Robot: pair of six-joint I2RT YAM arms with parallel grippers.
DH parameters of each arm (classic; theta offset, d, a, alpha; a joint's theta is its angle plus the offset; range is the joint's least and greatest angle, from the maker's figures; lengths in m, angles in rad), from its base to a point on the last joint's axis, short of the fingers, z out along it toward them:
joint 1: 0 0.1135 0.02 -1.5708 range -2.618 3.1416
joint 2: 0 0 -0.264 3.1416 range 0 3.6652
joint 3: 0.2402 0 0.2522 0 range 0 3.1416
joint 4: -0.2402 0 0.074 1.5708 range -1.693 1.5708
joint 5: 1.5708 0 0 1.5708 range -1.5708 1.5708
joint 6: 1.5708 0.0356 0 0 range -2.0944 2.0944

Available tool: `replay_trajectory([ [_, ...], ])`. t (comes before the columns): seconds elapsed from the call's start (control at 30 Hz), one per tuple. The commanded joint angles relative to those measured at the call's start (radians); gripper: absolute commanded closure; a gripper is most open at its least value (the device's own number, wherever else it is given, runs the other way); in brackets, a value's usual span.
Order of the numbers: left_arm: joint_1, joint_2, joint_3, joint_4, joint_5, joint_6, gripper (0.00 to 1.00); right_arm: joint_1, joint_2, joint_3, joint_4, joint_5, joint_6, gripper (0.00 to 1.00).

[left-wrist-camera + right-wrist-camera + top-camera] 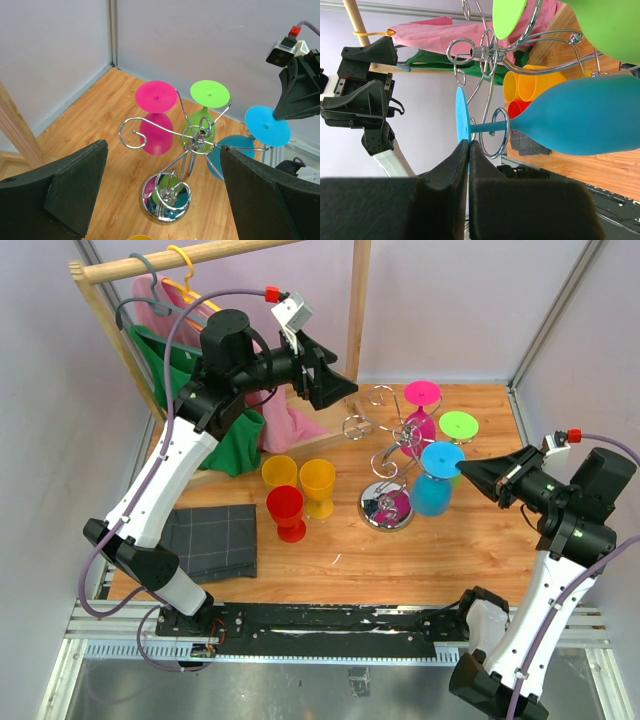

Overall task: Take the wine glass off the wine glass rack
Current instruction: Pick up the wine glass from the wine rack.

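The chrome wine glass rack (386, 508) stands mid-table with three wine glasses hanging upside down from its hooks: pink (421, 395), green (459, 426) and blue (432, 492). My right gripper (462, 468) comes in from the right. It is shut on the rim of the blue wine glass's round foot (461, 117), whose stem still passes through a hook ring. In the right wrist view the gripper (469, 145) pinches the disc edge-on. My left gripper (340, 390) hovers high to the rack's left, open and holding nothing. Its wrist view looks down on the rack (165, 200).
Two yellow cups (280, 472) (318, 480) and a red cup (287, 512) stand left of the rack. A grey cloth (212, 538) lies at front left. A wooden clothes rack (200, 255) with pink and green garments fills the back left. Enclosure walls close in at the left, back and right.
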Motion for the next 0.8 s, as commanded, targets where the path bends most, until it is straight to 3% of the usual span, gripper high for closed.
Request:
replay_trajectory([
  [0.0, -0.001, -0.024, -0.002, 0.007, 0.012, 0.008, 0.01, -0.030, -0.014, 0.018, -0.012, -0.035, -0.014, 0.99],
  [0.77, -0.001, -0.028, -0.005, 0.007, 0.013, 0.012, 0.01, -0.051, -0.032, 0.028, -0.073, -0.073, -0.043, 0.99],
])
